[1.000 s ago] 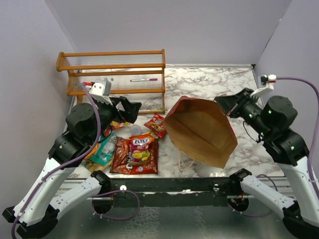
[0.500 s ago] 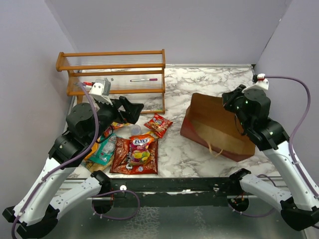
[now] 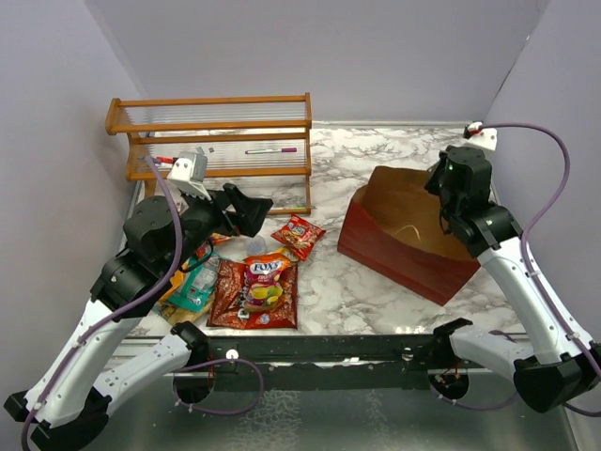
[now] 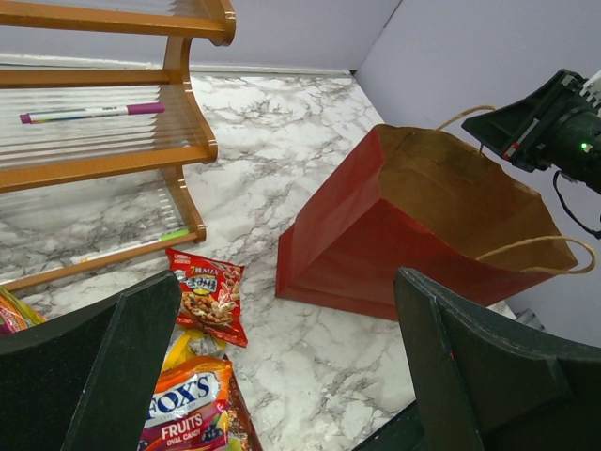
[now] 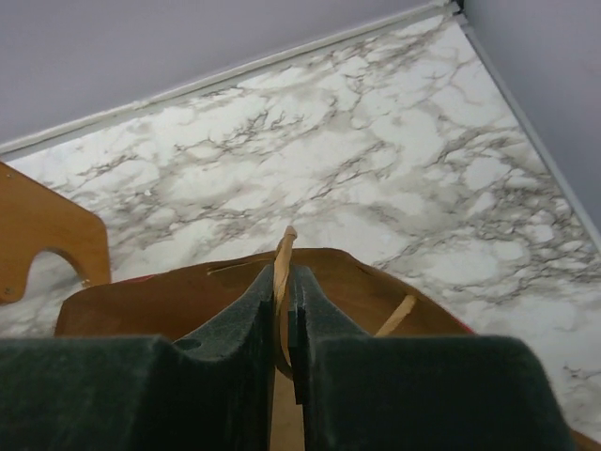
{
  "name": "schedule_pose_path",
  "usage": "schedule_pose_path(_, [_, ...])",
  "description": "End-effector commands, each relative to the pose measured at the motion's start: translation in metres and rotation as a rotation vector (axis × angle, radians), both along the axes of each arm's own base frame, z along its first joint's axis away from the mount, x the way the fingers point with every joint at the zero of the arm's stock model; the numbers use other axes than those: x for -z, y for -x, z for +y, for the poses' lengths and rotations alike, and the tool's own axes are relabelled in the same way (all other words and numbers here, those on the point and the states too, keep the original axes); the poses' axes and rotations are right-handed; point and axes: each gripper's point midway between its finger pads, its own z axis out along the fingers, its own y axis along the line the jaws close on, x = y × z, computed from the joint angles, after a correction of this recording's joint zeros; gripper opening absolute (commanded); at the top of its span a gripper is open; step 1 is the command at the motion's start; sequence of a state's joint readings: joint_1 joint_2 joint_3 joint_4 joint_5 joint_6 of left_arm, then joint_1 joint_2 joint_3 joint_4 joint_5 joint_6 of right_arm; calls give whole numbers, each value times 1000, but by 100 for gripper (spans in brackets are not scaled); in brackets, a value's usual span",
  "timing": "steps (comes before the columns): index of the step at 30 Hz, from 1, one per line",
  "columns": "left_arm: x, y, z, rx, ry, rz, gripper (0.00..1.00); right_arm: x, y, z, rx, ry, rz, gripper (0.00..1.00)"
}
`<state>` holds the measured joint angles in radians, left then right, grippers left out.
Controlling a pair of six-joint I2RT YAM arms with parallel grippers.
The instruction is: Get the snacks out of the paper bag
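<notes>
The dark red paper bag (image 3: 399,249) stands upright on the right of the table, its tan inside showing; it also shows in the left wrist view (image 4: 376,235). My right gripper (image 3: 441,183) is shut on the bag's paper loop handle (image 5: 284,272) at its far rim. Several snacks lie in a heap at the left: a red nut-mix packet (image 3: 298,233), an orange Fox's packet (image 3: 263,282), a teal packet (image 3: 194,287). My left gripper (image 3: 246,209) is open and empty above the heap, in the left wrist view (image 4: 282,366) over the marble beside the packets.
A wooden two-shelf rack (image 3: 211,141) stands at the back left with a marker pen (image 3: 272,149) on it. Purple walls close in the table on three sides. Bare marble (image 3: 357,291) lies between the heap and the bag.
The right gripper has swung the bag from tipped with its mouth facing the front to standing upright, further right. The left arm has barely moved.
</notes>
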<state>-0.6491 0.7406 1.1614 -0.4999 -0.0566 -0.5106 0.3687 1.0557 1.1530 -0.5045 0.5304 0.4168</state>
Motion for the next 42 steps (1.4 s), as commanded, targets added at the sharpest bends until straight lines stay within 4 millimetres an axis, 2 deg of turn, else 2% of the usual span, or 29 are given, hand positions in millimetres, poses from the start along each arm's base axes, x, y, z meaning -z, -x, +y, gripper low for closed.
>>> schedule_pose_path(1, [-2,4,2,5,6,-7,99,-24,-1,-6,-48,94,-58,16])
schedule_pose_path(4, [-1,4,1,10,9,-4,99,-28,4,7,-148,106,-55,28])
schedule_pose_path(6, [-1,3,0,13,13,-3,99,-29,8,10,-179,117,-39,42])
schedule_pose_path(9, [0,2,-2,16,12,1,99,-32,14,6,-182,147,-10,52])
schedule_pose_path(19, [2,-2,-6,23,3,3,99,-68,32,-4,-175,169,-50,100])
schedule_pose_path(22, [1,-9,-4,3,-27,-21,99,-80,37,1,-212,153,-69,99])
schedule_pose_path(25, [-4,-26,5,-72,-104,-73,99,-100,44,21,-345,138,-122,99])
schedule_pose_path(27, [-16,-40,12,-134,-154,-120,99,-117,55,41,-481,132,-178,99])
schedule_pose_path(30, [-36,-64,21,-231,-215,-221,99,-146,78,58,-612,103,-284,99])
schedule_pose_path(35, [-77,-99,25,-343,-286,-303,99,-201,118,66,-702,43,-452,99])
schedule_pose_path(38, [-114,-100,31,-372,-260,-364,99,-222,133,58,-679,26,-508,99])
schedule_pose_path(42, [-157,-81,52,-426,-196,-443,99,-243,150,45,-637,21,-559,99])
